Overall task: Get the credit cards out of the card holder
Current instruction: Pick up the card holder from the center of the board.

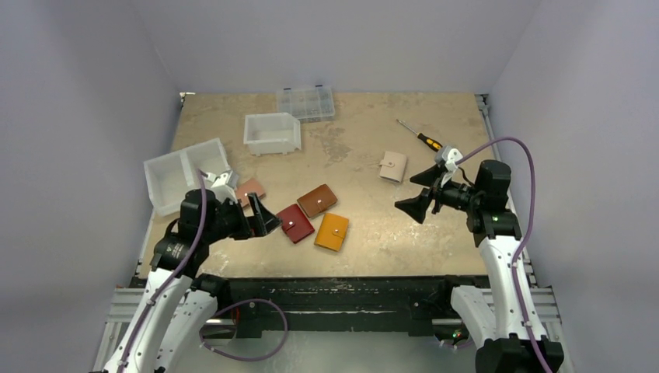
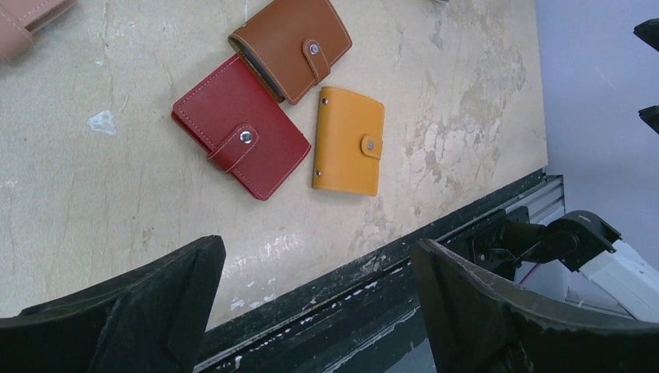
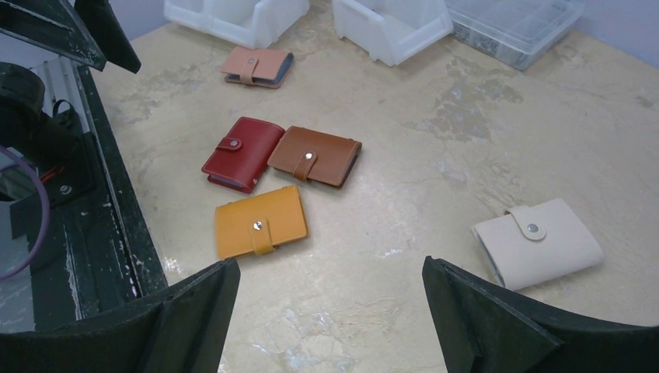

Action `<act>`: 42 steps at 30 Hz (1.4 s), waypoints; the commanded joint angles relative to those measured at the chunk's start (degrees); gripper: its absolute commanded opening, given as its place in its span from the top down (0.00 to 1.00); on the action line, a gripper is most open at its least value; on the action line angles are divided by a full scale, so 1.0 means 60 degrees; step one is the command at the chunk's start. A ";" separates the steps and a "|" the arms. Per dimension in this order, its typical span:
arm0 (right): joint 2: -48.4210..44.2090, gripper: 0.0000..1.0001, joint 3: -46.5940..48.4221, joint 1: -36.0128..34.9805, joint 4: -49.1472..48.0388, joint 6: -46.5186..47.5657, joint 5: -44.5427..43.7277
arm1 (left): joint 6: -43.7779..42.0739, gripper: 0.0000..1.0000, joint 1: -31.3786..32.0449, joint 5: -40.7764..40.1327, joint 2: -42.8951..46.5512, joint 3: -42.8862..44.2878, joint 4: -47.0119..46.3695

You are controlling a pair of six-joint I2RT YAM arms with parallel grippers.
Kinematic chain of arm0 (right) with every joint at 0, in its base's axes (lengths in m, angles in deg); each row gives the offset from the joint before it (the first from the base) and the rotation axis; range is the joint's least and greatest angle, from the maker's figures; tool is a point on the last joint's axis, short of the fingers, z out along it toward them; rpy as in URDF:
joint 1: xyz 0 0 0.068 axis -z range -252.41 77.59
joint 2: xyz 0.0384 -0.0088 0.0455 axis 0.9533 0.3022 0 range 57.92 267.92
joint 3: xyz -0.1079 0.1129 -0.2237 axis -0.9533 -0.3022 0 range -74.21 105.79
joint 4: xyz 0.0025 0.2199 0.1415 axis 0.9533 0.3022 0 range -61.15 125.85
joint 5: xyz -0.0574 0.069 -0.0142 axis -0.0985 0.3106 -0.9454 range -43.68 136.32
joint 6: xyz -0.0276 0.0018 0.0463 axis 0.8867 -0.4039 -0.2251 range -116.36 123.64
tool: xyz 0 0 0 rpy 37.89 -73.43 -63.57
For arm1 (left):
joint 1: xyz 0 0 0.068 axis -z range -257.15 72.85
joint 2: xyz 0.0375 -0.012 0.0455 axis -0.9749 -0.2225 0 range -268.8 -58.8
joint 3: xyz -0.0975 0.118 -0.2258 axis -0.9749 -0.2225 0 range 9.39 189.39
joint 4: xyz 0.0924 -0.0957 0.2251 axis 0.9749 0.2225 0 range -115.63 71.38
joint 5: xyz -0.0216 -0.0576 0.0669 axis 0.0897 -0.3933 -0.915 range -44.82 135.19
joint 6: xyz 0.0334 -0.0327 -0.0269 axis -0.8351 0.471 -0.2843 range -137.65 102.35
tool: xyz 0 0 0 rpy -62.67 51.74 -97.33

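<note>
Mustard card holder point(image 1: 332, 231), flat, snapped shut

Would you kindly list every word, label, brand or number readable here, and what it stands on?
None readable in any view.
The card holder, red wallet, brown wallet, cream wallet and pink wallet show plain leather and snaps only.
Any marking on the screwdriver is too small to tell.

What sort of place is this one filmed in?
Likely a robot lab cell: blank walls box in a worn table, and wallets, bins and a screwdriver lie out like props.
</note>
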 commanded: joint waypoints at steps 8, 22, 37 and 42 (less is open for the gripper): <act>0.0129 0.01 -0.0039 -0.0043 -0.0332 -0.0137 -0.0277 | -0.0320 0.01 0.3198 -0.2460 -0.3422 0.1814 -0.2193; -0.0044 0.01 -0.0027 -0.0042 -0.0288 -0.0112 -0.0488 | 0.1916 0.08 0.6324 -0.6356 -0.5122 0.1182 -0.3541; 0.0046 0.01 -0.0033 -0.0086 -0.0237 -0.0061 -0.0633 | 0.1365 0.22 0.6807 -0.5731 -0.7086 0.1235 -0.4640; 0.0039 0.01 -0.0034 -0.0100 -0.0223 -0.0072 -0.0641 | 0.0791 0.30 0.6809 -0.5697 -0.8222 0.1854 -0.4581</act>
